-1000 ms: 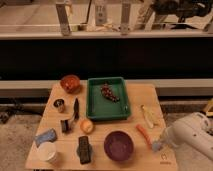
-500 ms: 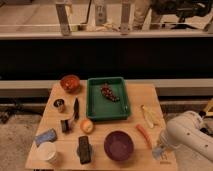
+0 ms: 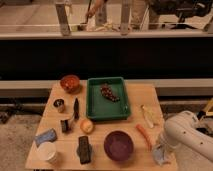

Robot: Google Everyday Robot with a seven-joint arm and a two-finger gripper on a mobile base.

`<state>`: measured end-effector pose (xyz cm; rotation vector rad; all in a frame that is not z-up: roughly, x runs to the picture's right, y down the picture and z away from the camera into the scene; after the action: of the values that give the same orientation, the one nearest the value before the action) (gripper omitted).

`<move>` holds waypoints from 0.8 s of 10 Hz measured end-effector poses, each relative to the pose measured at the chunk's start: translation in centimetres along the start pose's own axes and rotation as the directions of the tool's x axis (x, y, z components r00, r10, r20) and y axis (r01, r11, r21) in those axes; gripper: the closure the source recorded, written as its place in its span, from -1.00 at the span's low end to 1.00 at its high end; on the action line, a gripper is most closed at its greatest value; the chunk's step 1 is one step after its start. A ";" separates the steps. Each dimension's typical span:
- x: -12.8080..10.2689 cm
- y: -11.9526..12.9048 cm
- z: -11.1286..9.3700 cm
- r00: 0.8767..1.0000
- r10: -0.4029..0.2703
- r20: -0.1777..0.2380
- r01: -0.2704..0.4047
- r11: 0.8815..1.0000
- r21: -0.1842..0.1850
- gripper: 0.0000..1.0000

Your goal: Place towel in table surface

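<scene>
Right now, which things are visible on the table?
wooden table: one, brown, centre
green plastic tray: one, green, back middle
dark fruit cluster: one, reddish, in tray
round orange bowl: one, orange, back left
small metal cup: one, grey, left
small dark objects: three, black, left half
round purple bowl: one, purple, front
round orange fruit: one, orange, middle
long orange carrot: one, orange, front right
pale long object: one, yellowish, right
white round cup: one, white, front left
flat blue object: one, blue, front left
crumpled pale towel: one, greyish, front right corner
white robot arm: one, white, right
gripper: one, pale, at towel
</scene>
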<state>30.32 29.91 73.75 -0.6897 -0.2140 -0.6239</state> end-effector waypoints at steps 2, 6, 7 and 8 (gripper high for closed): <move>0.4 -0.4 -1.3 0.998 0.063 0.024 -0.063 0.998 -0.011 -0.60; 0.8 -0.6 -1.9 0.994 0.099 0.033 -0.099 0.995 -0.018 -0.60; 0.7 -0.7 -1.9 0.995 0.096 0.034 -0.096 0.995 -0.017 -0.60; 0.7 -0.7 -1.9 0.995 0.096 0.034 -0.096 0.995 -0.017 -0.60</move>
<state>30.43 27.91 72.99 -0.7222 -0.2069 -0.5227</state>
